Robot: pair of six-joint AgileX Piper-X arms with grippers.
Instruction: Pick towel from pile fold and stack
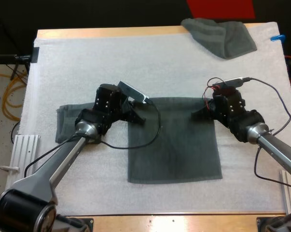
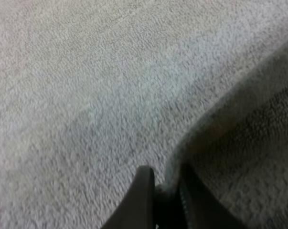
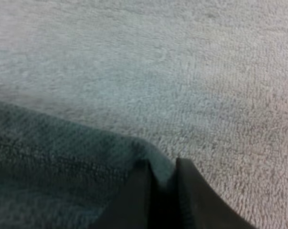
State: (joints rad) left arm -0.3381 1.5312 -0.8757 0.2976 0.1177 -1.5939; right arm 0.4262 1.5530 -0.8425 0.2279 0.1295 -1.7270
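Now my left gripper (image 1: pixel 137 115) and right gripper (image 1: pixel 199 113) each pinch a towel (image 1: pixel 176 150) corner, cloth behind them; shallow bite, uneven pull could free one.

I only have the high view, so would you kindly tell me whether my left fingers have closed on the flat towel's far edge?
Observer: Yes. The left wrist view shows the fingers of the left gripper pressing the flat towel at its edge from both sides.
Operator: Thank you. And the right side?
Observer: The right gripper is shut on a corner of the flat towel, with bare white mat just beyond it.
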